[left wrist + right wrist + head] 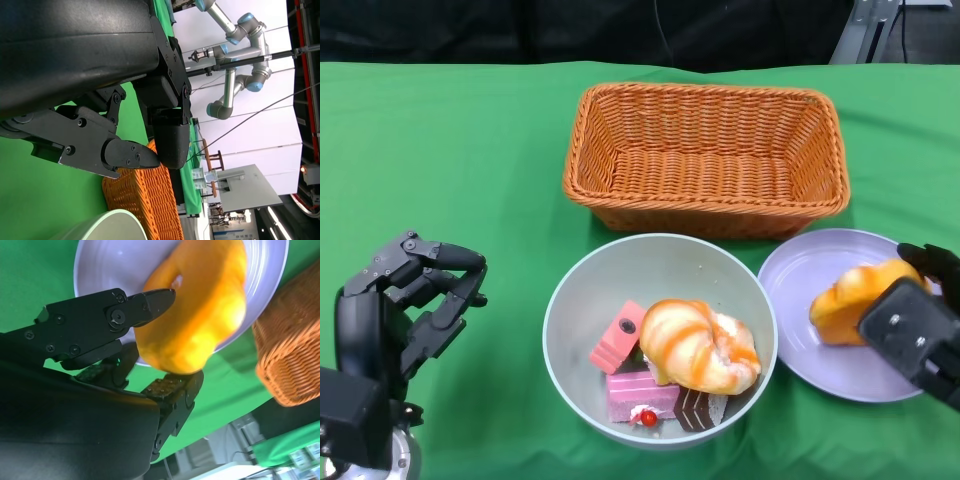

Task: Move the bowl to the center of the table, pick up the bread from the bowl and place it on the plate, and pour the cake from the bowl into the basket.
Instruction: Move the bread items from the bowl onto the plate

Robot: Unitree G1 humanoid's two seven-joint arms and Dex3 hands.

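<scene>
A pale bowl [570, 300] sits near the table's middle, holding a swirled orange bread roll [700, 345] and several cake pieces: a pink one [617, 338], a magenta one [638, 393] and a dark one [695, 407]. To its right lies a lilac plate [810, 275]. My right hand [920, 325] grips a golden bread [850, 300] over that plate; the right wrist view shows the bread [200, 315] between my fingers [150, 302] above the plate [115, 265]. My left hand [405, 310] hovers left of the bowl, holding nothing, with its fingers curled but apart.
An orange wicker basket [705, 215] stands behind the bowl and plate, with nothing in it. It also appears in the right wrist view as the basket [290, 360] and in the left wrist view as the basket [145, 195]. Green cloth [450, 160] covers the table.
</scene>
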